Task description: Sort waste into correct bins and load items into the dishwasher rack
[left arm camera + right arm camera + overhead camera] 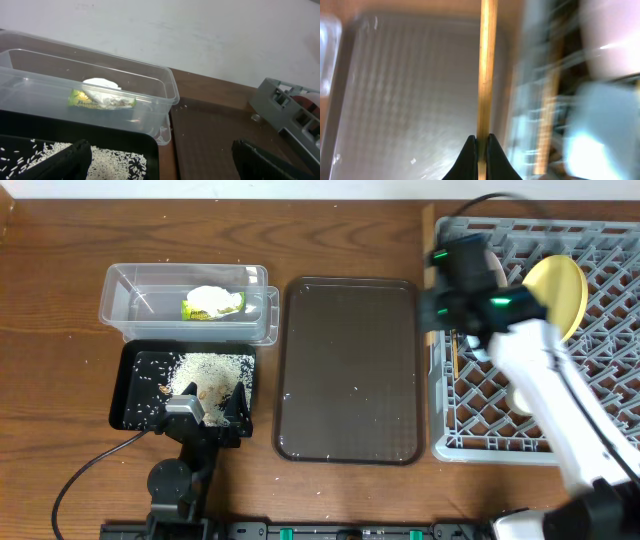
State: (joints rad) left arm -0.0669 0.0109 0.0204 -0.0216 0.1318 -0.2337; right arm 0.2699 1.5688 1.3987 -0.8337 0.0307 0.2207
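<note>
My right gripper [481,145] is shut on a wooden chopstick [487,70], held over the left edge of the grey dishwasher rack [600,430]; overhead the gripper [438,290] is at that edge. A second chopstick [547,115] lies in the rack beside the white bowl [612,40] and the light blue bowl [600,120]. The yellow plate [558,292] stands in the rack. My left gripper [165,165] is open and empty over the black tray-bin [135,395], which holds rice scraps [210,368]. The clear tub [125,300] holds the snack wrapper [100,102] and white paper [100,85].
The dark brown serving tray [350,370] lies between the bins and the rack, with a few specks on it. The left arm's cable [80,475] trails over the table at the front left. The right arm spans the rack's left half.
</note>
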